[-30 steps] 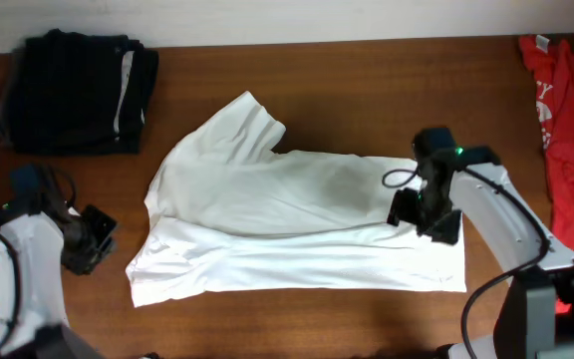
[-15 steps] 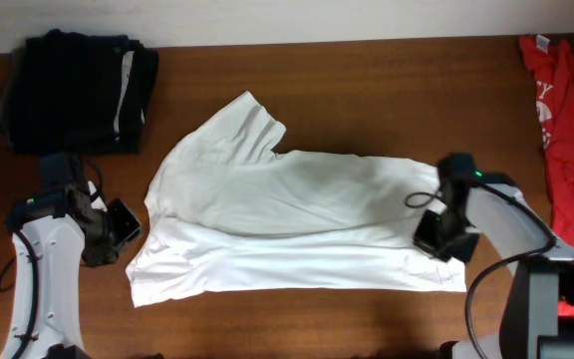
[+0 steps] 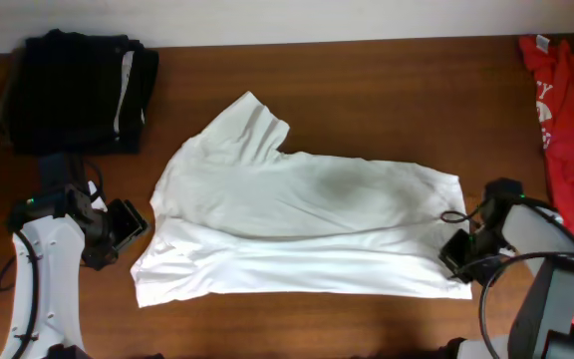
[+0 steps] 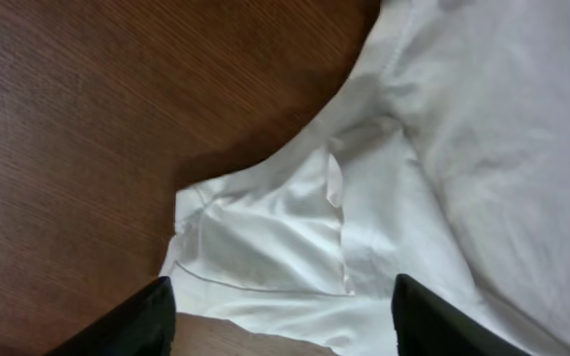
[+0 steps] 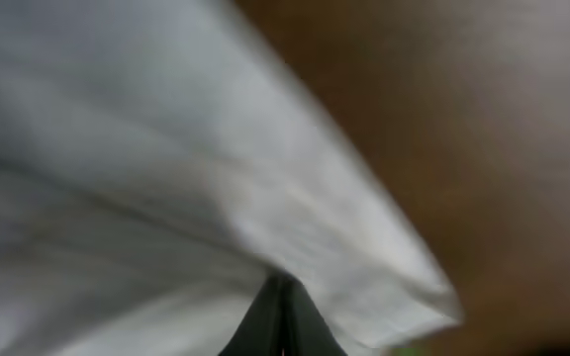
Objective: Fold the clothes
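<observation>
The clothes, a white T-shirt, lie spread across the middle of the brown table, one sleeve pointing to the back. My left gripper stands open at the shirt's left edge. In the left wrist view its dark fingertips straddle a rumpled corner of the shirt, and the left gripper holds nothing. My right gripper is at the shirt's right edge. In the right wrist view the right gripper is shut on a fold of the white cloth.
A pile of folded black garments sits at the back left corner. A red garment lies along the right edge. Bare table shows behind the shirt and a narrow strip in front of it.
My right gripper shut on the shirt's right edge and drew it slightly rightward. My left gripper moved in to the shirt's left edge and opened.
</observation>
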Motion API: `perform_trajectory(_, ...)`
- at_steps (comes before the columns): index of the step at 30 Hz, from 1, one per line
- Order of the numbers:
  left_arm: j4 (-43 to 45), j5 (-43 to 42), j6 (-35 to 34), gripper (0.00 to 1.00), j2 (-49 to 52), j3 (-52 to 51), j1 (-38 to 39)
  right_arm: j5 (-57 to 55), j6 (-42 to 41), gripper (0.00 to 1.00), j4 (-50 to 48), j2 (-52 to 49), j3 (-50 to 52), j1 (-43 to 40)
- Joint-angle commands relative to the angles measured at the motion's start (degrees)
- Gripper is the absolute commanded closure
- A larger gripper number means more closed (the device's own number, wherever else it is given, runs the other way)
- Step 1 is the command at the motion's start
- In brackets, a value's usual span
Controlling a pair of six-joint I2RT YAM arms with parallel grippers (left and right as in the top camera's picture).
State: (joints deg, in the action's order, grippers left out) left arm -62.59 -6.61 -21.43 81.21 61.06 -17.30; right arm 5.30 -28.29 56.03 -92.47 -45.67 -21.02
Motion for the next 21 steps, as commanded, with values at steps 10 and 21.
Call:
perform_trajectory(10,-0.6,-4.6,5.0,0.16,-0.2,0.1,0.3,4.3,10.5,0.21,15.2,-0.5,-18.3,-2.2)
perform_trajectory(21,-0.1,-8.4,-5.8,0.16,-0.2,-7.2,14.4,14.7,10.7,0.02,12.1,-0.5,-18.3,0.8)
